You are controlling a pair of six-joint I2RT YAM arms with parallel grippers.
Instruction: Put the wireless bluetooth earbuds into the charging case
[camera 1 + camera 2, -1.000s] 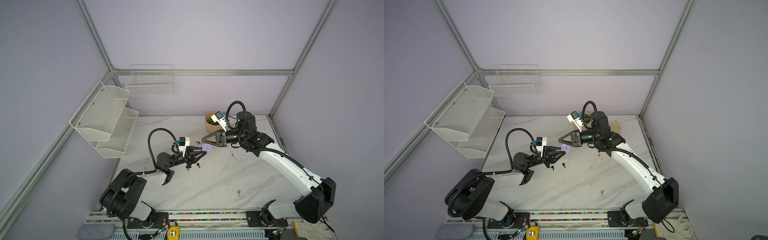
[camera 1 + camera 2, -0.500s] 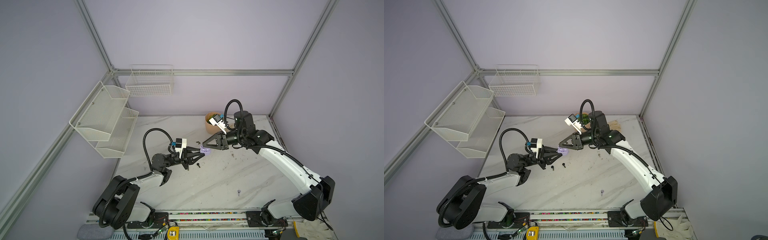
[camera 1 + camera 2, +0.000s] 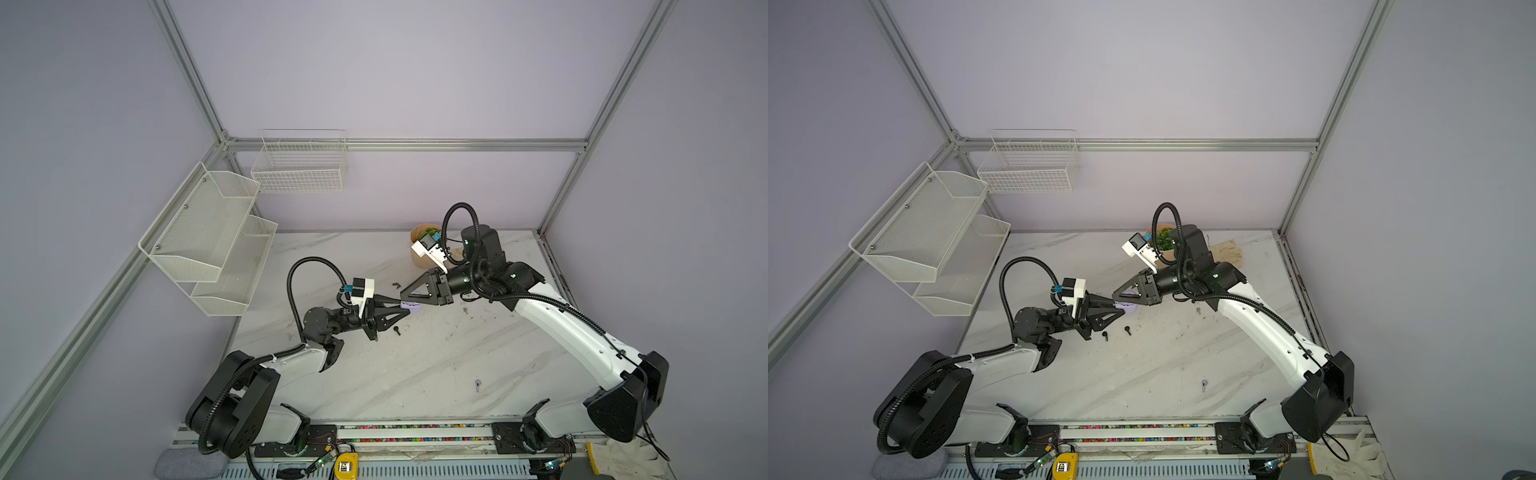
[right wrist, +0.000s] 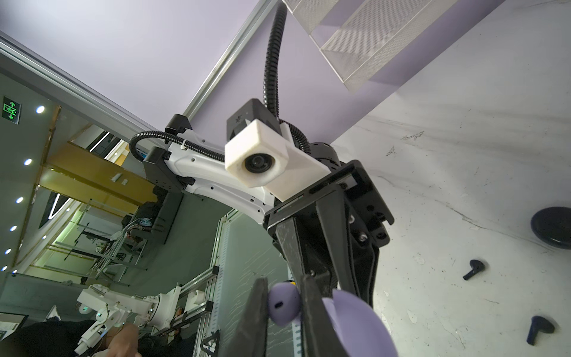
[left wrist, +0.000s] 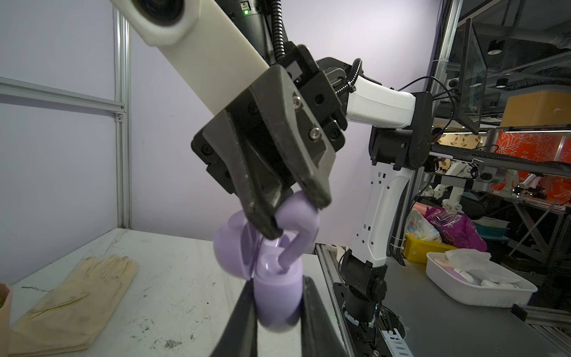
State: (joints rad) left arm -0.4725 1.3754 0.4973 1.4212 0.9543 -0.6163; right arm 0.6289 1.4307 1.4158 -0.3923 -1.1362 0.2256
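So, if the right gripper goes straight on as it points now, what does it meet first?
Probably the open lilac charging case in the left gripper; the lilac earbud in the right gripper reaches into it.

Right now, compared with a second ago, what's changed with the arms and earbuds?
The right gripper has come down toward the left gripper, bringing its lilac earbud to the open lilac case that the left holds. The left arm swung its shoulder a little. Nothing was taken hold of or let go. The two black earbuds and the loose lilac earbud lie where they were.
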